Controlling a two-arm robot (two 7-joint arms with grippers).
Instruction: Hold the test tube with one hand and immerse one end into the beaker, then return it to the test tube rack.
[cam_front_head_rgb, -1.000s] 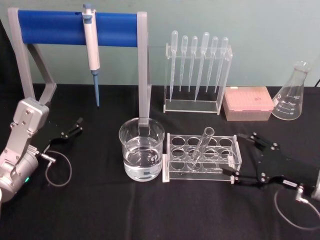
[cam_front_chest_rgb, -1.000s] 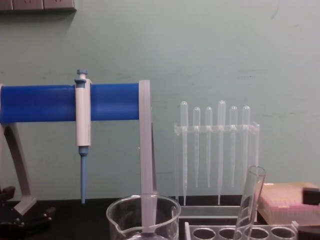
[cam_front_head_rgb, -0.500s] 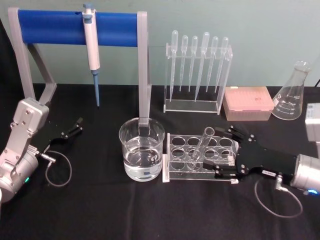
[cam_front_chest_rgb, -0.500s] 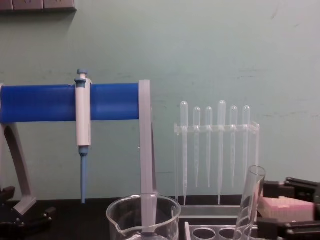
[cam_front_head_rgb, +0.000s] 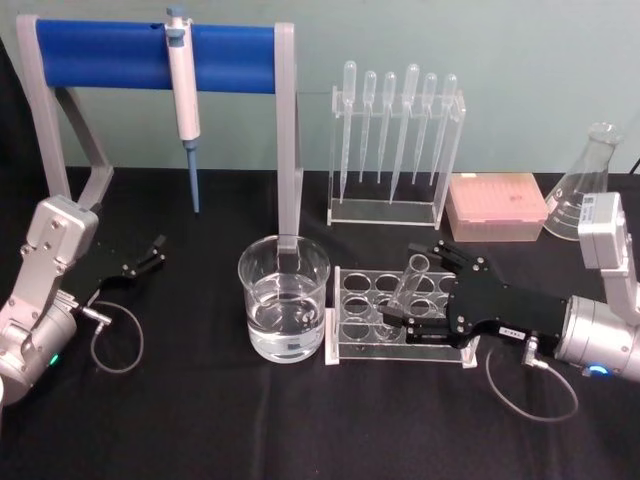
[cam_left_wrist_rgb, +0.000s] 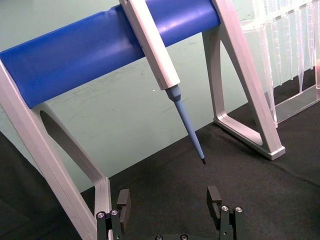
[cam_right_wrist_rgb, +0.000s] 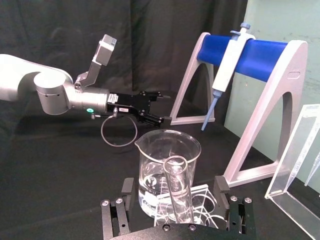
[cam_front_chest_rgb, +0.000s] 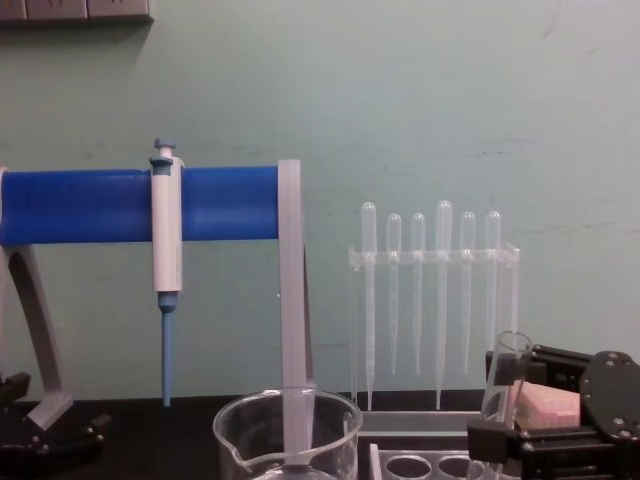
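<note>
Between the spread fingers of the right gripper stands the test tube, not yet touched. The right wrist view shows a clear gap on each side of the glass, so the jaws are open and straddling it, not pinching it. The tube sits in a hole of the test tube rack under the gripper and leans, its open rim tipped back toward the gripper's palm. That lean probably explains why the fingers bracket the upper half, where there is glass clear of the rack to grip.

Just beyond the fingertips, past the far end of the rack, is the beaker, part full of water. It is close enough that the dip should need only a short carry once the tube is lifted straight out. The step in hand looks like closing on the tube, and a squeeze off centre could tilt it further.

Well away across the table, the left gripper lies parked and open by the foot of the pipette stand.
</note>
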